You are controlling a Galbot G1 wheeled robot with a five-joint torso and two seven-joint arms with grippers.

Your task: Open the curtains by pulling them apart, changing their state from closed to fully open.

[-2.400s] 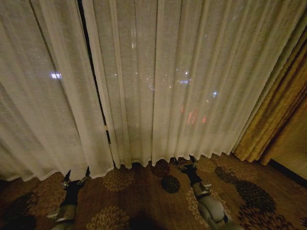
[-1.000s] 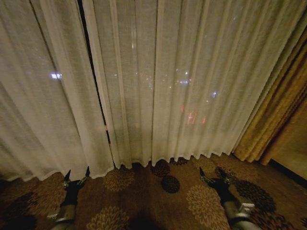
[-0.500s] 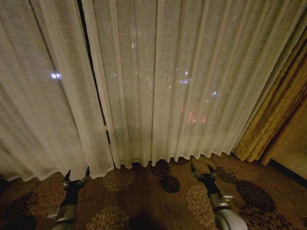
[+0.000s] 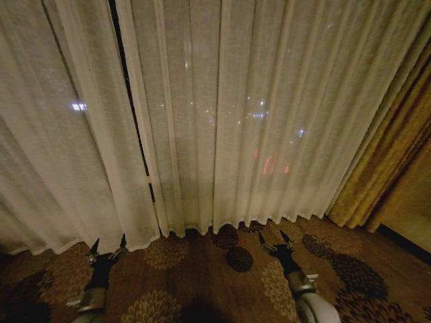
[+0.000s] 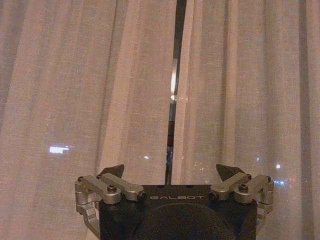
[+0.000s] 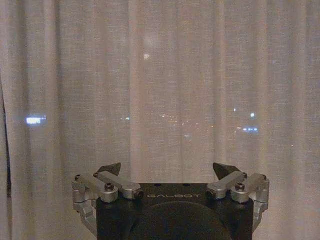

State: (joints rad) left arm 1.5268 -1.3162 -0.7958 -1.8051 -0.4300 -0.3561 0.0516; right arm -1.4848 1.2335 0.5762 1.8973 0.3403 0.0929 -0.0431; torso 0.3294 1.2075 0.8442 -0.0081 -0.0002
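Approach step: both the left gripper (image 4: 108, 247) and right gripper (image 4: 275, 242) hang wide, empty, short of the curtains (image 4: 269, 114); next needs a pinch beside the narrow centre gap (image 4: 131, 114).

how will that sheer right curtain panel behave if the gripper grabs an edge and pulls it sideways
The right curtain panel is probably floppy: it hangs in soft pleats, so it should bunch rather than slide stiffly. It looks thin and see-through, likely light, and might slip from a shallow pinch. The right gripper is open, short of it.
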